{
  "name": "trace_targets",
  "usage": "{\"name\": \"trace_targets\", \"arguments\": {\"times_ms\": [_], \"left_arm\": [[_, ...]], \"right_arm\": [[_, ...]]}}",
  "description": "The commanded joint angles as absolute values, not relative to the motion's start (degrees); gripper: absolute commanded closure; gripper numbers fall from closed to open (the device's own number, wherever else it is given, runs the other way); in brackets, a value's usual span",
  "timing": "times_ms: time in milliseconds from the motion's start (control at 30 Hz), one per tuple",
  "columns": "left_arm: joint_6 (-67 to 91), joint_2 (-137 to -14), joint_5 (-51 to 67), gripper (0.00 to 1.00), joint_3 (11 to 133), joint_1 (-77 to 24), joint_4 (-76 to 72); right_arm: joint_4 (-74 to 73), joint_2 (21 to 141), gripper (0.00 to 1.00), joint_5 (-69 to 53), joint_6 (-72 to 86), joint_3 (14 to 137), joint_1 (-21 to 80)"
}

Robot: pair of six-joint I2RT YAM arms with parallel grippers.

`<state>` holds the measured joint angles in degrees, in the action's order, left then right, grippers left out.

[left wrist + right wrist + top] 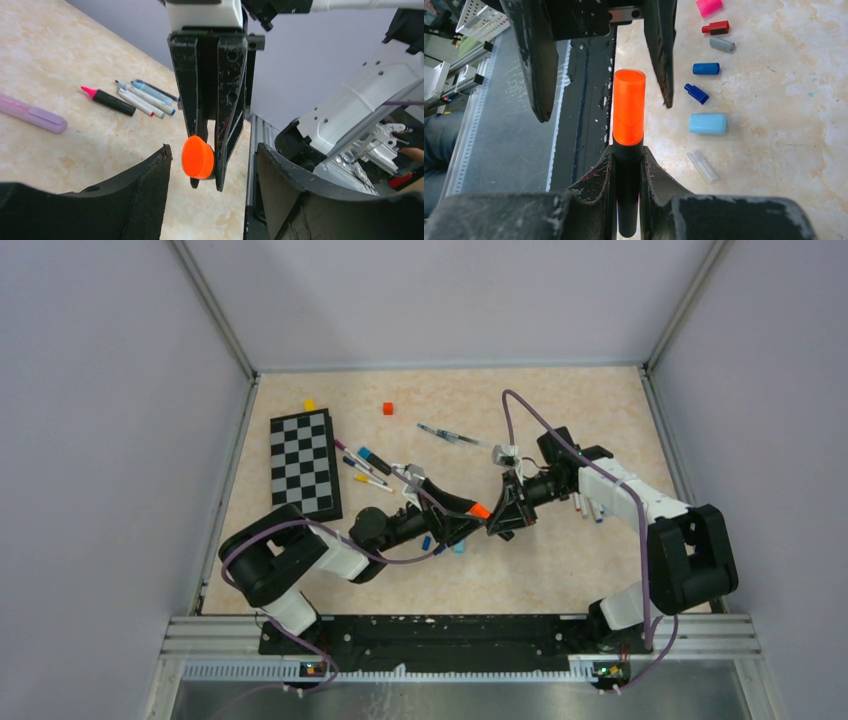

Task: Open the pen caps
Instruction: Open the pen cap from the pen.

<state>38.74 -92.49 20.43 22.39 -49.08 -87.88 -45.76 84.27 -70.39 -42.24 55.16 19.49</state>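
Black pen (627, 200): pinched by its barrel in the right gripper (628, 160), whose jaws are pressed onto it; held in the air above the table (784, 165); long axis laid straight from one gripper toward the other.

Orange cap (629, 107): seated on the pen's free end and pointed at the left gripper (214, 150); the left jaws are spread, one on each side of the cap, with a gap seen on both; the left arm is judged nearer; a closing and a straight pull along the axis are judged to be called for.

Loose caps (707, 123): scattered on the table just beside and below; room for drawing back is judged open.

Pens (145, 100): laid in a row farther off.

Checkerboard (305, 462): at the left, well apart.
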Motion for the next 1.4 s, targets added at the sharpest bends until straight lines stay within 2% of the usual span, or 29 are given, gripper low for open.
{"name": "trace_targets", "arguments": {"times_ms": [0,300,633,867,967,1000,1067,1100,1367], "left_arm": [[39.8,-94.2,22.7,0.37,24.1,-50.0,-93.6],[40.0,-95.2,22.2,0.56,25.0,-50.4,-94.8],[40.9,-95.6,19.6,0.53,25.7,-50.4,-96.1],[42.2,-97.4,19.9,0.55,26.7,-50.4,-97.8],[42.2,-97.5,20.3,0.65,26.8,-50.4,-98.1],[42.1,-97.5,20.5,0.71,26.7,-50.4,-98.3],[41.8,-97.4,20.3,0.93,26.4,-50.4,-98.7],[41.4,-97.1,19.7,1.0,26.1,-50.3,-99.3],[43.8,-89.2,16.2,1.0,30.1,-39.9,-101.0]], "right_arm": [[-43.2,82.1,1.0,-72.6,-41.2,56.6,19.9],[-42.6,82.2,1.0,-72.8,-40.8,56.2,19.8],[-42.6,82.4,1.0,-73.2,-40.9,55.9,19.9],[-42.7,82.4,1.0,-73.3,-40.9,56.0,19.9],[-42.7,82.4,1.0,-73.2,-40.9,56.1,19.9],[-42.6,82.4,1.0,-73.2,-40.8,56.0,19.9],[-42.7,82.5,1.0,-73.1,-40.8,56.0,19.9],[-42.7,82.5,1.0,-73.2,-40.9,56.0,19.9],[-45.5,85.5,1.0,-72.5,-43.5,56.3,20.8]]}}
